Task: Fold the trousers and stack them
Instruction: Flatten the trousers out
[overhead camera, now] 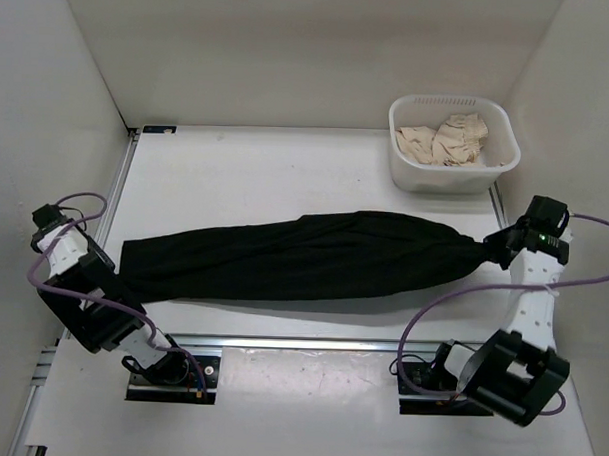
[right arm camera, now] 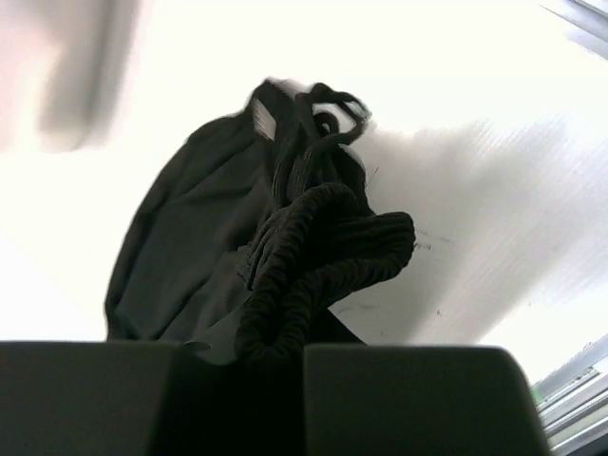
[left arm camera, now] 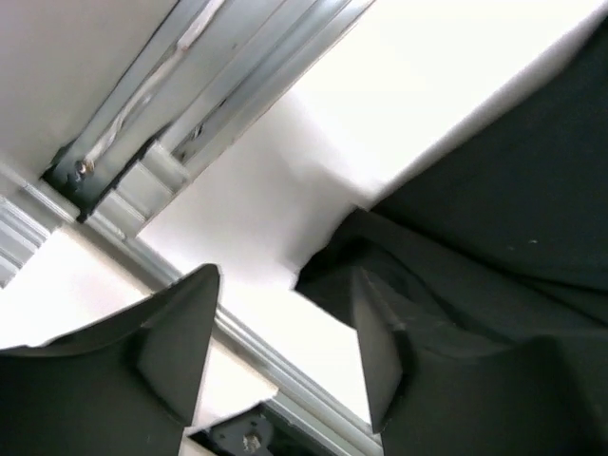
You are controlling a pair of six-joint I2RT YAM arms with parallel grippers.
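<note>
The black trousers (overhead camera: 304, 253) lie stretched across the table from left to right. My right gripper (overhead camera: 501, 249) is shut on their bunched right end. In the right wrist view the gripper (right arm camera: 285, 347) pinches the ribbed waistband (right arm camera: 323, 247), with the drawstring loose above it. My left gripper (overhead camera: 113, 278) is at the trousers' left end. In the left wrist view it (left arm camera: 285, 285) is open, its right finger (left arm camera: 375, 351) over a corner of the black fabric (left arm camera: 513, 209). The gap between its jaws shows table and part of the aluminium rail.
A white basket (overhead camera: 446, 178) with beige cloth (overhead camera: 448, 138) in it stands at the back right, just behind the right gripper. White walls close in the left, back and right sides. An aluminium rail (overhead camera: 280, 342) runs along the near edge.
</note>
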